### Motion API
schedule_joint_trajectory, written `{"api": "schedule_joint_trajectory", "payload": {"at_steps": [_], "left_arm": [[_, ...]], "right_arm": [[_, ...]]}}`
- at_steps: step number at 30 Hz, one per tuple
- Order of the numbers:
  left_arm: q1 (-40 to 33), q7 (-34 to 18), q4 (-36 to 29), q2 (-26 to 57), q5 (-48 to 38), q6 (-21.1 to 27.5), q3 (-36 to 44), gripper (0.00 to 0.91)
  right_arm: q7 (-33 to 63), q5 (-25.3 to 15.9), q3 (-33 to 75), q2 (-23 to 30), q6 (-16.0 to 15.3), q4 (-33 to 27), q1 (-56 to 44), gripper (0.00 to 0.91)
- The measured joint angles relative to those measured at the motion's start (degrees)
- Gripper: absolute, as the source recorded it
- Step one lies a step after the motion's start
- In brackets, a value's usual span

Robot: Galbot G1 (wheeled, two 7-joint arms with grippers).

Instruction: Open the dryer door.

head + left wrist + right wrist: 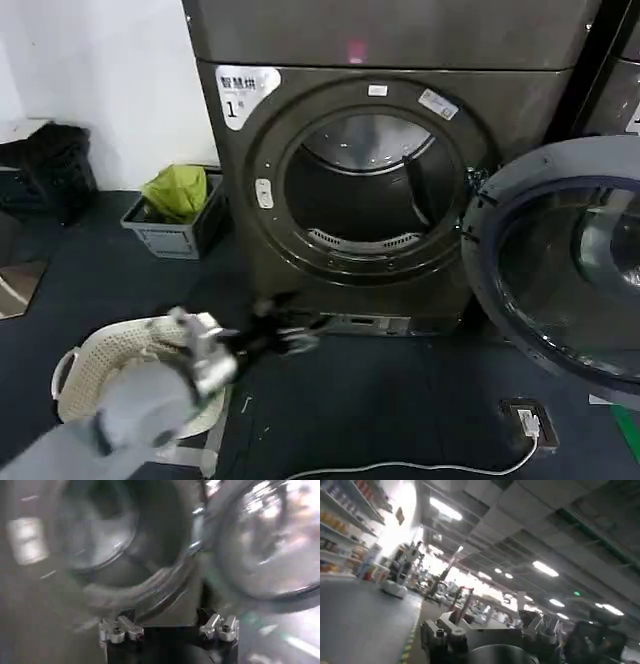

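The dryer door stands swung wide on the right of the machine, hinged at the right edge of the drum opening, its grey inner side and dark glass turned out toward the room and a little to the left. It is round, so it has no real long axis; its face stands roughly upright, tilted slightly back. Its right part and lower rim are cut off at the edge of the head view. In the left wrist view the door is a smeared bright disc on the right, with the opening beside it, both hard to make out.

The drum behind is open and dark, with a pale perforated strip low at the front. The dryer front carries a white "1" sticker at its upper left.

The left gripper is low in front of the machine, below and left of the opening, well apart from the door and holding nothing; its two fingers are spread apart. The arm behind it is blurred.

The right gripper is aimed up at a ceiling with strip lights; its fingers look parted and grip nothing.

On the floor, a white laundry basket sits near left, a grey bin with green cloth sits far left by the wall, and a white cable runs near right.
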Motion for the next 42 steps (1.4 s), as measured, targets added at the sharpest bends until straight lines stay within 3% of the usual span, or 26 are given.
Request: {"api": "schedule_joint_trajectory", "payload": {"at_steps": [4, 10, 20, 28, 42], "left_arm": [[7.28, -5.81, -1.64, 4.85, -8.30, 4.13, -8.09, 0.907], [16.32, -20.11, -1.28, 8.97, -25.23, 11.57, -19.73, 0.907], [21.27, -40.69, 2.52, 12.62, -51.88, 11.98, -32.19, 0.907], [21.96, -45.01, 5.82, 13.35, -61.68, 11.96, -35.30, 0.907], [20.57, -47.38, 9.76, 14.18, -67.88, 11.96, -35.84, 0.907]], "right_arm": [[-0.48, 0.84, -0.39, -0.74, 0.59, -1.26, 0.04, 0.907], [-0.75, 1.10, -0.53, -0.68, 0.29, -2.03, -0.20, 0.907], [-1.71, 2.16, -1.02, -0.07, 3.15, -2.62, -0.42, 0.907], [-1.55, 1.76, -1.50, 0.46, 3.58, -2.79, -0.32, 0.907], [-1.38, 1.74, -1.64, 0.50, 4.85, -3.64, -0.37, 0.907]]}}
